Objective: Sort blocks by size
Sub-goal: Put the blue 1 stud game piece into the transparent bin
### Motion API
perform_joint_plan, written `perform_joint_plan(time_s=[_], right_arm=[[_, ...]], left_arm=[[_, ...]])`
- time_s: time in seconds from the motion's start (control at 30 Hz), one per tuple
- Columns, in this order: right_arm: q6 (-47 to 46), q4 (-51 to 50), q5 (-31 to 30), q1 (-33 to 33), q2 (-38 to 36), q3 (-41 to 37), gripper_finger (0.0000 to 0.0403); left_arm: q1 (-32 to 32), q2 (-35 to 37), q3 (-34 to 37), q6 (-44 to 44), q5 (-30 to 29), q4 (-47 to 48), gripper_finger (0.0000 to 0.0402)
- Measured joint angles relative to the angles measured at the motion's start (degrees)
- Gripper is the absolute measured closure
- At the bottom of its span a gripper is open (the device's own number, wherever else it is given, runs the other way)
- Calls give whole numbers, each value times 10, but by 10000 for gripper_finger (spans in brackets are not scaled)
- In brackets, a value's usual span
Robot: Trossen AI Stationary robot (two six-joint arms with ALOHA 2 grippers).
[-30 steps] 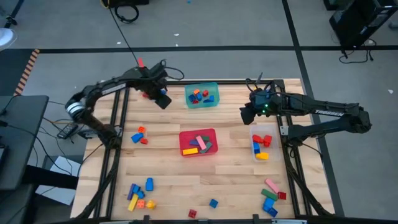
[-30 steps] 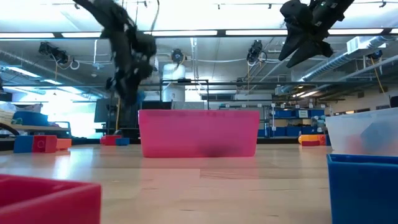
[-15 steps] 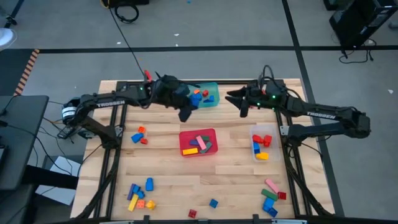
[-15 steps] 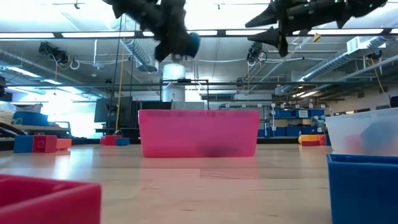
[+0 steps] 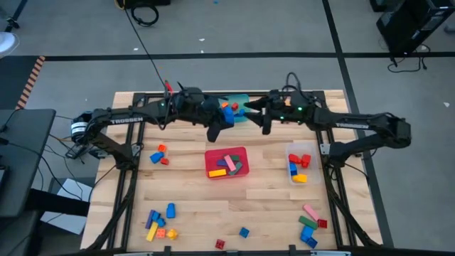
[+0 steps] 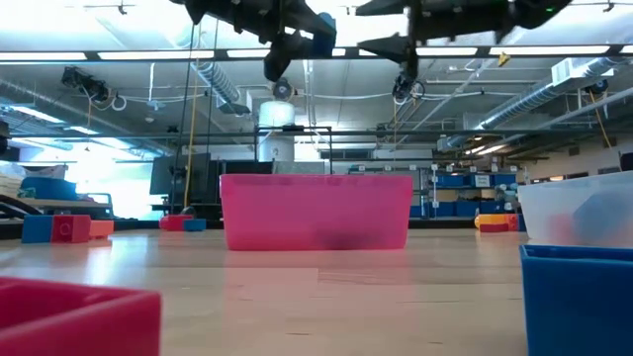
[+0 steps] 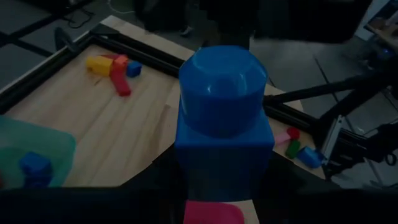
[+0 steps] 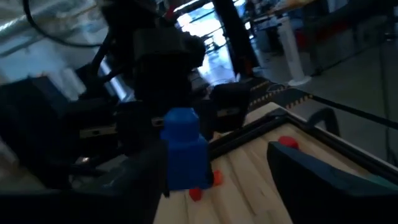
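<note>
Above the table's far middle my left gripper (image 5: 222, 121) is shut on a small blue block (image 7: 221, 124) with a round stud; the same block (image 6: 321, 24) shows in the low view. It hangs by the near side of the teal tub (image 5: 242, 99), which holds a few blocks. My right gripper (image 5: 250, 112) faces it from the right, open and level. In the right wrist view the blue block (image 8: 182, 152) stands ahead, between the lines of my right gripper's two fingers but short of them. Loose blocks (image 5: 160, 155) lie on the table. My left gripper pinches the blue block by its lower body (image 7: 217, 168) between its two fingers, which come about level from the table's left. The block is lifted clear of the table, stud end free; the fingers' pads are hidden in shadow under the block.
A red tub (image 5: 245, 153) with several blocks sits mid-table, and a clear tub (image 5: 301, 148) with blocks to its right. More loose blocks lie near left (image 5: 160, 222), near middle (image 5: 244, 232) and near right (image 5: 309, 224). A black frame (image 5: 135, 128) borders the table.
My left gripper has swung from the far left toward the table's middle and tipped up from pointing down to nearly level, carrying the blue block. My right gripper has moved left toward it, tipped up to level, and opened wider.
</note>
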State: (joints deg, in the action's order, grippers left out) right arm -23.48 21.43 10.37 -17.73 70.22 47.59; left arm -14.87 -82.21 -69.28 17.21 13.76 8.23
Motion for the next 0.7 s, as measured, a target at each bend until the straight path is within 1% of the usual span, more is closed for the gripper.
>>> perform_joint_plan(time_s=[0.17,0.27,0.37,0.5,0.7], right_arm=[[33,0,50,17,70,65,82],[38,-1,74,20,104,96,82],[38,-2,90,20,126,116,94],[38,-2,104,20,141,125,132],[56,-6,104,19,141,125,225]], left_arm=[[4,0,0,-1,1,0,261],[4,0,0,-1,1,0,260],[4,0,0,0,1,-2,260],[4,0,0,0,1,-2,260],[4,0,0,-1,5,-5,260]])
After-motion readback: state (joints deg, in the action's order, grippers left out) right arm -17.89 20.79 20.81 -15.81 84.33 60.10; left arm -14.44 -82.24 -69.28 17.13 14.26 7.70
